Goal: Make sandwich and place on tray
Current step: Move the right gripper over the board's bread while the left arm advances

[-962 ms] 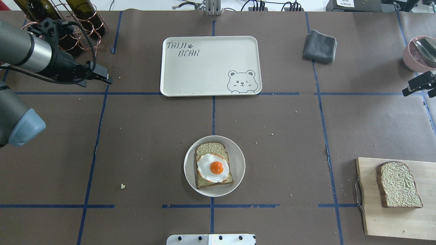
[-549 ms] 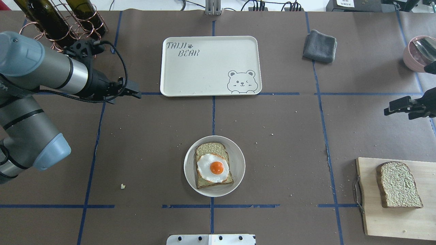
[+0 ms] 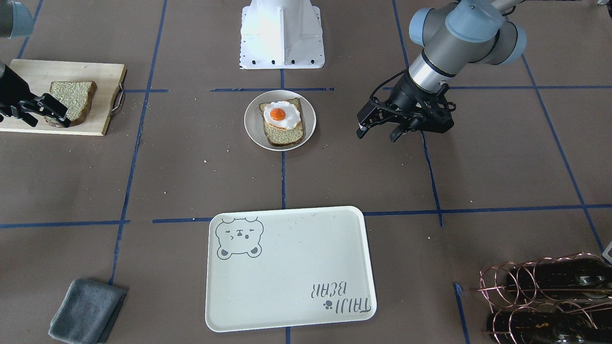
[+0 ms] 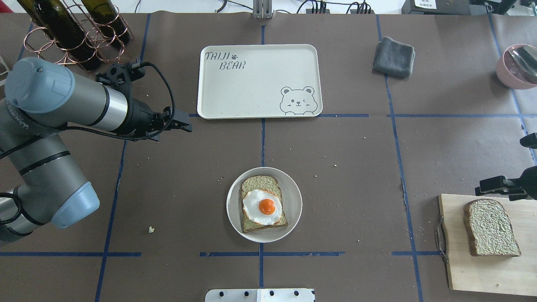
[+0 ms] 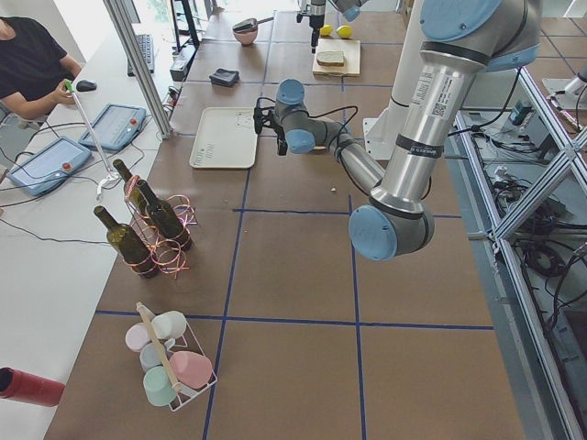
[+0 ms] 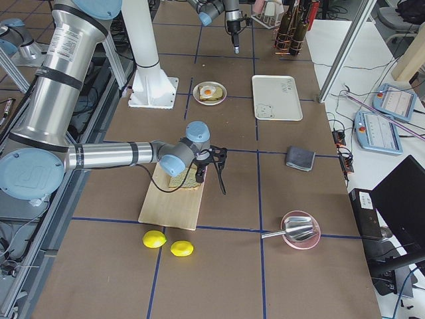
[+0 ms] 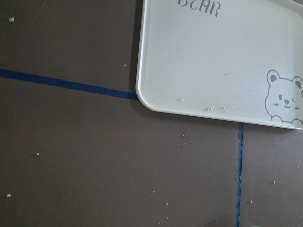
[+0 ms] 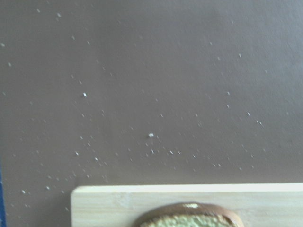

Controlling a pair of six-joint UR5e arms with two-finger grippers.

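A small round white plate near the table's middle holds one bread slice with a fried egg on top. The second bread slice lies on the wooden cutting board at the right. The cream tray with the bear face lies empty beyond the plate. My left gripper is open and empty, hovering left of the tray's near left corner. My right gripper is open and empty, just past the board's far edge, near the slice. The right wrist view shows the slice's edge.
A grey folded cloth lies at the far right. A copper rack with wine bottles stands at the far left. A pink bowl with a spoon sits at the right edge. Two lemons lie to the right of the board.
My left arm has swung rightward and nearer, toward the tray's near left corner. My right gripper has moved toward the near side, from beside the pink bowl to the cutting board's far edge.
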